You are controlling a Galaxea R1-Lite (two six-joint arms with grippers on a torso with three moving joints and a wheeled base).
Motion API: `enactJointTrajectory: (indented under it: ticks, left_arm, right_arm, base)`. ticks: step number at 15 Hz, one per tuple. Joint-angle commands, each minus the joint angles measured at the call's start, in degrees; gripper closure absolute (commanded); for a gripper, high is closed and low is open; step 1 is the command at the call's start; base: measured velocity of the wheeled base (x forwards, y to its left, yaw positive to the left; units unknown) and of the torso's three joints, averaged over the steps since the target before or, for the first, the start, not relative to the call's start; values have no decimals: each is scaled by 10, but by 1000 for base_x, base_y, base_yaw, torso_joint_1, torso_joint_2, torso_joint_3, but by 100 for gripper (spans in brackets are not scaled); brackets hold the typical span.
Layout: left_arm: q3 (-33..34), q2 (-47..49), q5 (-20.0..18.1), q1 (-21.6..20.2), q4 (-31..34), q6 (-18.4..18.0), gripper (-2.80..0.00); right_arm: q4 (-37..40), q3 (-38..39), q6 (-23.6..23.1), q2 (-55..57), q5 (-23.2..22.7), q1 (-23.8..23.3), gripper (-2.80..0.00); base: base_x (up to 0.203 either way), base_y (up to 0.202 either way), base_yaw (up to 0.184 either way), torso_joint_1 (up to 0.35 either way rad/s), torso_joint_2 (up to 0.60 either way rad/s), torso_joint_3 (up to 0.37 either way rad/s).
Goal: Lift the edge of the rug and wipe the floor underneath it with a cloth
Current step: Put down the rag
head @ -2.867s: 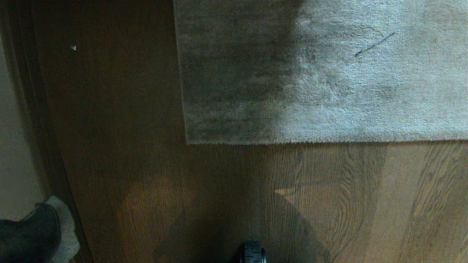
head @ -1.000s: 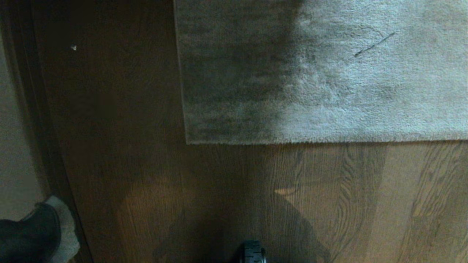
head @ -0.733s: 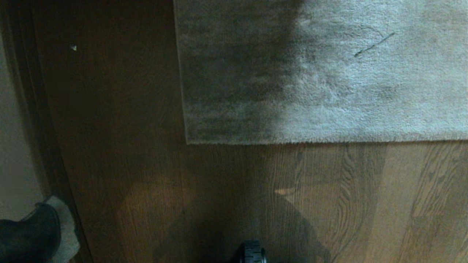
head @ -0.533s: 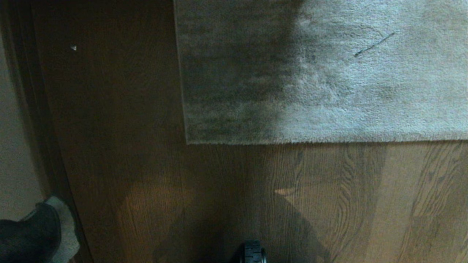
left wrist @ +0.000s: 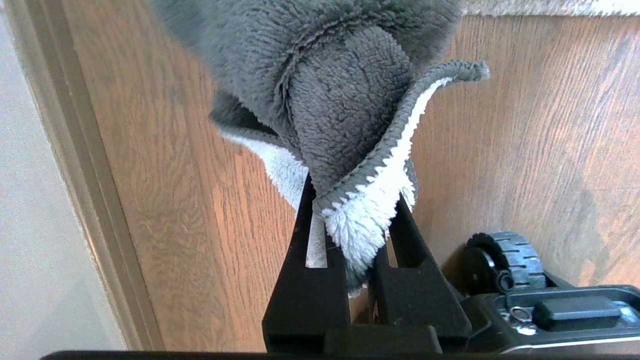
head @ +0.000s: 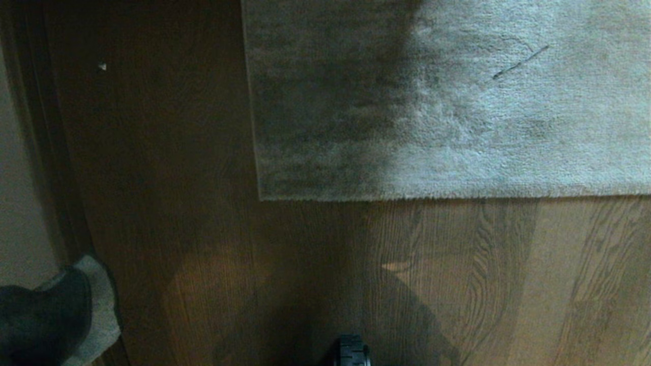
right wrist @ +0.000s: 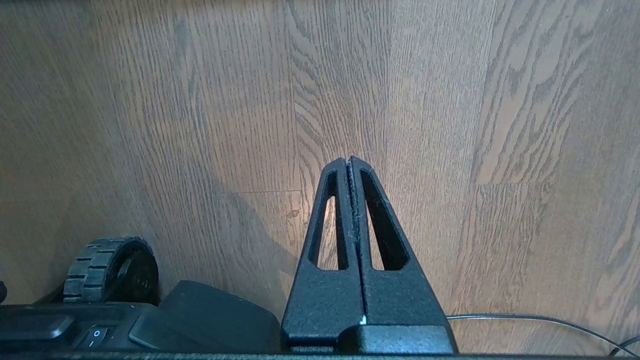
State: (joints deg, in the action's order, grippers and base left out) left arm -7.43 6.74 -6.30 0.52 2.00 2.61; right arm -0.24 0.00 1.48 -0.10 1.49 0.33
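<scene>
Left claw (left wrist: 356,220) was clamped on the cloth (left wrist: 330,95), its fingers (left wrist: 305,240) pinching one folded corner while the rest of the grey-and-white rag bunched beyond the tips; in the head view it sat low at the left, close to the baseboard (head: 46,152) and well apart from the rug (head: 447,101). Right claw (right wrist: 350,165) hung over bare floor (right wrist: 450,100) with its fingers pressed together, holding nothing. The rug lay flat, its near edge straight and its corner (head: 262,197) square on the floor, so nothing had been lifted yet. To do the step well, I judged the right claw would need to part, come in low at the edge near the corner and pinch pile and backing together, then raise it enough to bare the boards. The cloth should be brought across only when the flap was held up, kept firmly pinched so that it would not drag loose.
</scene>
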Motion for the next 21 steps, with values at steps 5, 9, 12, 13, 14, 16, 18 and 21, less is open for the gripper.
enactJointTrajectory:
  ticks: [5,9,12,13,14,16,18,21]
  left_arm:
    - [-33,341,2,9,-196,-6,0]
    - [-10,518,6,5,-384,-8,0]
    - [0,648,23,3,-524,-21,0]
    - [1,690,27,3,-573,-24,0]
    - [2,730,30,3,-618,-26,0]
    - [2,804,34,3,-707,-28,0]
    - [1,872,36,3,-786,-29,0]
    - [-1,966,37,3,-886,-30,0]
  right_arm:
    - [0,0,0,1,0,0,0]
    - [0,0,0,1,0,0,0]
    - [0,0,0,1,0,0,0]
    - [0,0,0,1,0,0,0]
    - [0,0,0,1,0,0,0]
    - [0,0,0,1,0,0,0]
    - [0,0,0,1,0,0,0]
    - [0,0,0,1,0,0,0]
  base:
    - [0,0,0,0,0,0]
    - [0,0,0,0,0,0]
    - [0,0,0,0,0,0]
    - [0,0,0,0,0,0]
    - [0,0,0,0,0,0]
    - [0,0,0,0,0,0]
    - [0,0,0,0,0,0]
    - [0,0,0,0,0,0]
